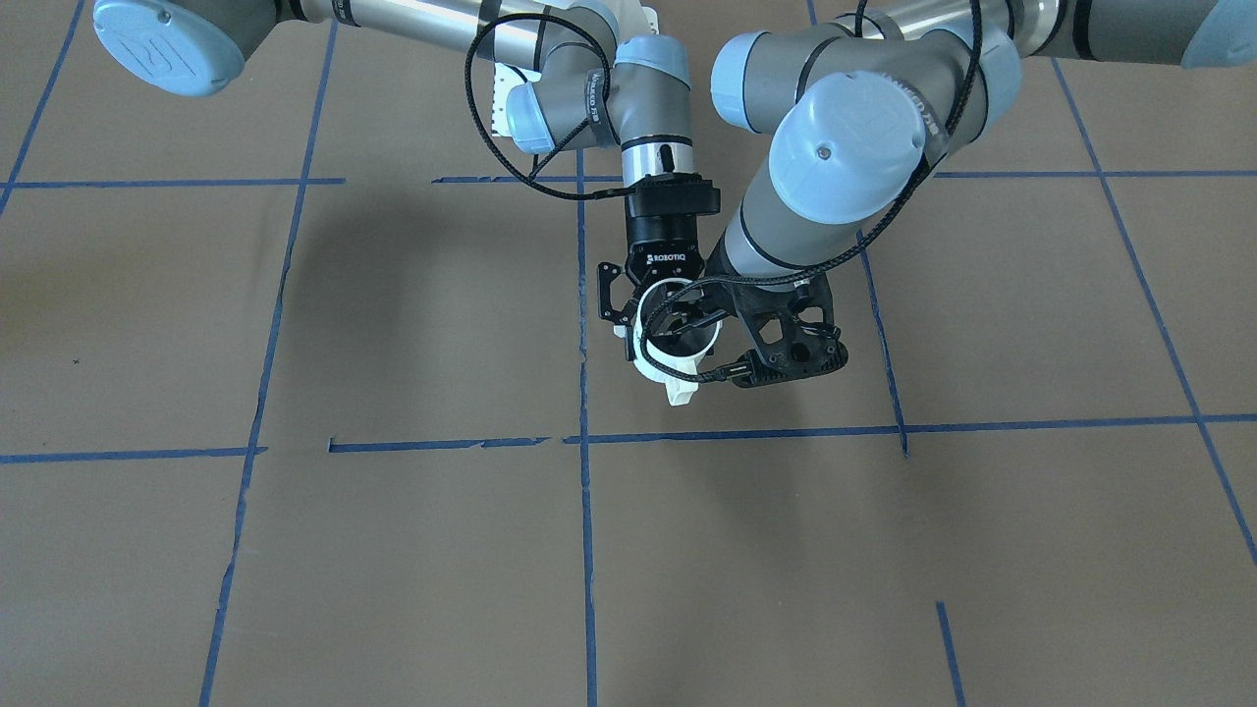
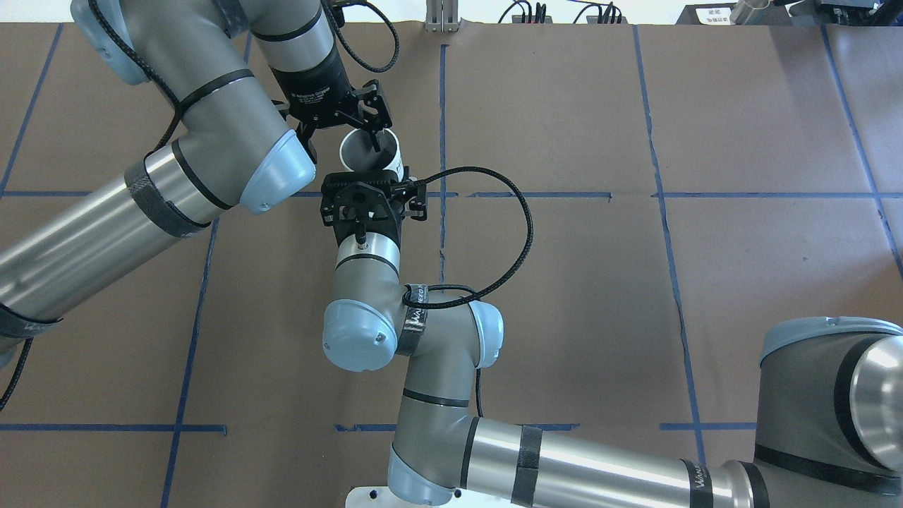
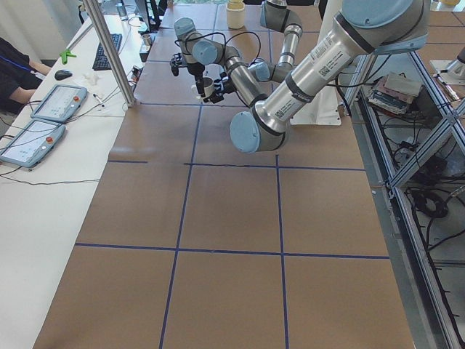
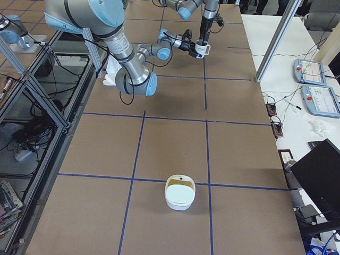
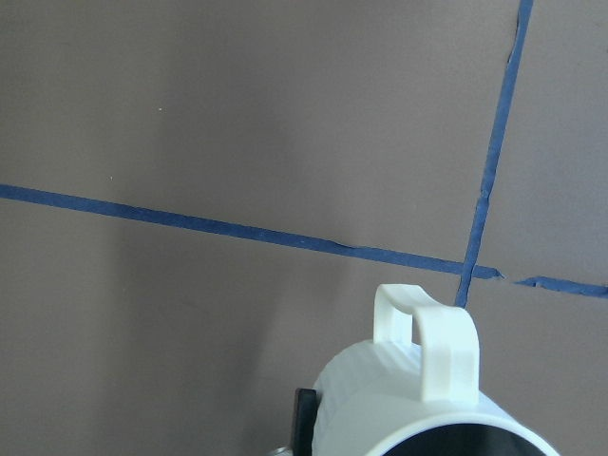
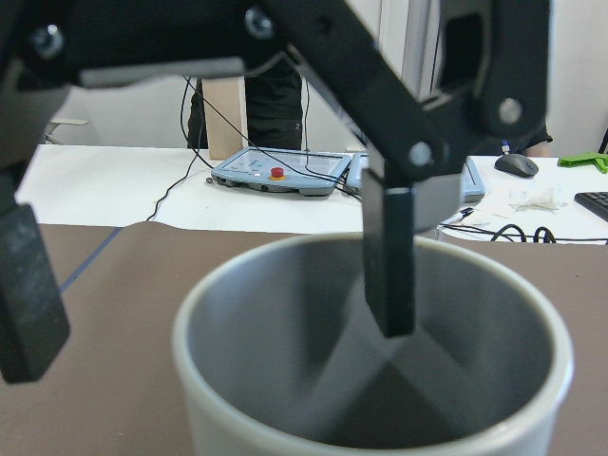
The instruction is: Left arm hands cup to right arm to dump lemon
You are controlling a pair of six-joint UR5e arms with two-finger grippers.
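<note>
The cup [image 2: 360,155] hangs over the brown paper bench [image 2: 564,282], pinched at its sides by the jaws of the right gripper [image 2: 368,187]. Those of the left gripper [image 2: 342,134] are spread, one finger [image 2: 374,138] dipped in its mouth. I judge that finger or the braided cable [image 1: 692,374] could snag the rim or squarish handle [image 5: 446,347] on parting and twist the hard, slick, smooth cup loose. No lemon shows in its grey inside.
</note>
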